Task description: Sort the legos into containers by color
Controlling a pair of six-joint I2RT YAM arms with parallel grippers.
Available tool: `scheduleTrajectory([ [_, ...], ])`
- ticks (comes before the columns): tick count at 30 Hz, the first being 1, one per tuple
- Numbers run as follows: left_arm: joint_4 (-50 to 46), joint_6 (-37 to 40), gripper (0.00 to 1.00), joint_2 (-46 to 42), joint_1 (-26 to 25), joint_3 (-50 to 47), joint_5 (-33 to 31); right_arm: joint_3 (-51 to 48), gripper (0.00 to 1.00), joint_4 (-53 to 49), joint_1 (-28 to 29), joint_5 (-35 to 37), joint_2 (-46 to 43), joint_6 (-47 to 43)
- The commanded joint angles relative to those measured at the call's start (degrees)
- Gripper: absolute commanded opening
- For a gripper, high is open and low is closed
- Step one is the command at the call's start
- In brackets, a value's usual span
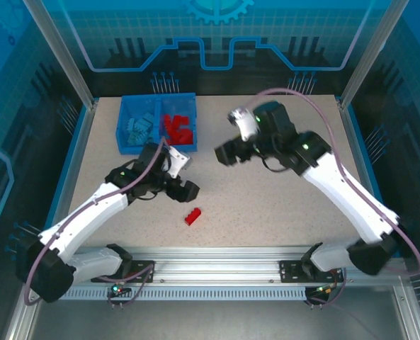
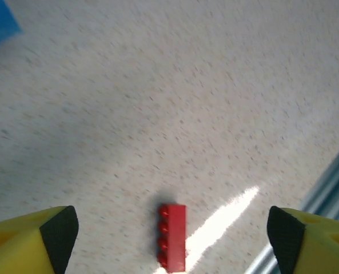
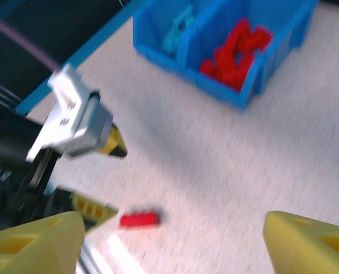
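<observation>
Near left end effector, red lego

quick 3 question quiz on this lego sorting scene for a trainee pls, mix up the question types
1. True or false: a red brick lies loose on the table, outside the bin.
2. In the top view, which compartment of the bin holds the red legos? A) left B) right C) both
3. Fill in: the left gripper is near the red brick with its jaws ____.
Key: 1 true; 2 B; 3 open
</observation>
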Motion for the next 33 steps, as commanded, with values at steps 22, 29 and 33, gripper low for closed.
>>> scheduleTrajectory([
  [22,0.82,-16.25,0.43,23.62,-11.27,-2.86,-14.08,-18.38,1.00,-6.71,-4.29,-15.39,-6.78,4.73],
  [29,1.56,-16.13,0.28,26.12,-11.26,-2.25,-14.35,-18.40,1.00,-6.91,-4.32,-15.02,-7.18,5.19],
  [33,1.69,-16.86,0.14,23.72,-11.18,-1.23,-14.72,-18.59,1.00,-6.64,-4.32,-16.05,-7.21,5.45],
])
